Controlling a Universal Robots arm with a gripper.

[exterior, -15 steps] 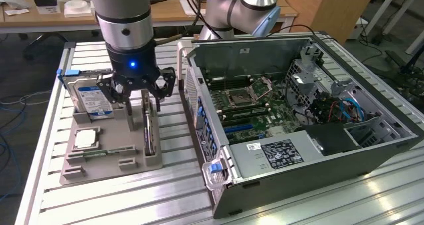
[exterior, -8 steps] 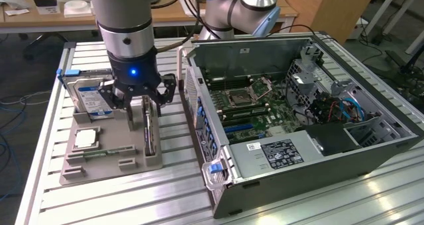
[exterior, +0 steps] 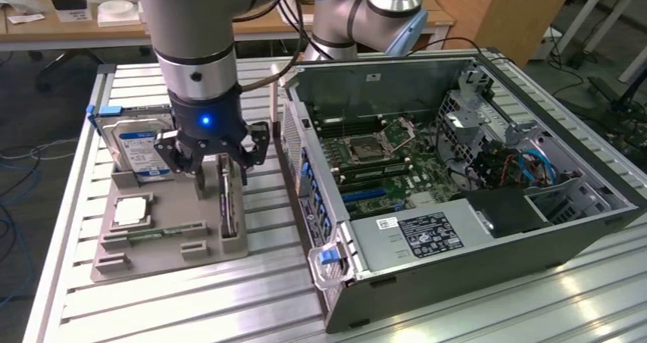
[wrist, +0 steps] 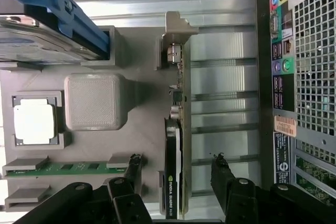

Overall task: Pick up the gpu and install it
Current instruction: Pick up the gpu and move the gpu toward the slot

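Pincer (wrist: 176, 159), released, straddles the upright gpu (wrist: 172, 145); its lower edge hides in the tray (wrist: 142, 114).

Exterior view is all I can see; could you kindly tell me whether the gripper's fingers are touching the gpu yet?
Observer: No. The wrist view shows the gripper open, one finger on each side of the gpu, with a gap on both sides.
Operator: Is the card upright in its holder?
Observer: Yes, it stands on edge in the grey holder, with its metal bracket at the end away from the fingers.
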